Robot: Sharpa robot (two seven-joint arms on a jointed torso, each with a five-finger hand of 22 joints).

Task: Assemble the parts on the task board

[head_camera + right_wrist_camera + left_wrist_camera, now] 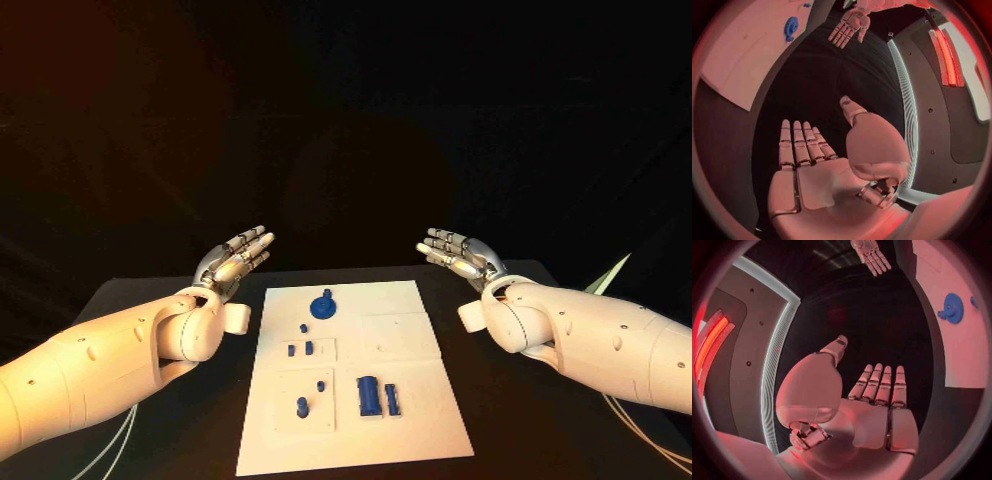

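**Both robot hands up and empty, parts lying on the board**

You have the left robot hand (235, 256) raised beside the far left corner of the task board (418, 430); its palm is flat, its fingers are stretched out close side by side, and it holds nothing; it is not touching the board. Your right robot hand (462, 254) is up the same way near the far right corner; its fingers are stretched out too, and it is empty (the wrist views show both palms bare).

The task board is the long white plate in the middle of the black tabletop (548, 420), between your two arms. On its far end lies a round blue gear (325, 304); you can see its teeth in the left wrist view. Just nearer than the gear sits a tiny blue dot (304, 327); then come two short blue pegs (300, 349) side by side. At the near end you have a small blue stud (320, 384) and a blue oval piece (303, 406) on the left side; to their right lie two longer blue blocks (378, 396), one thick and one thin, just beside each other. No robot hand is touching any part.
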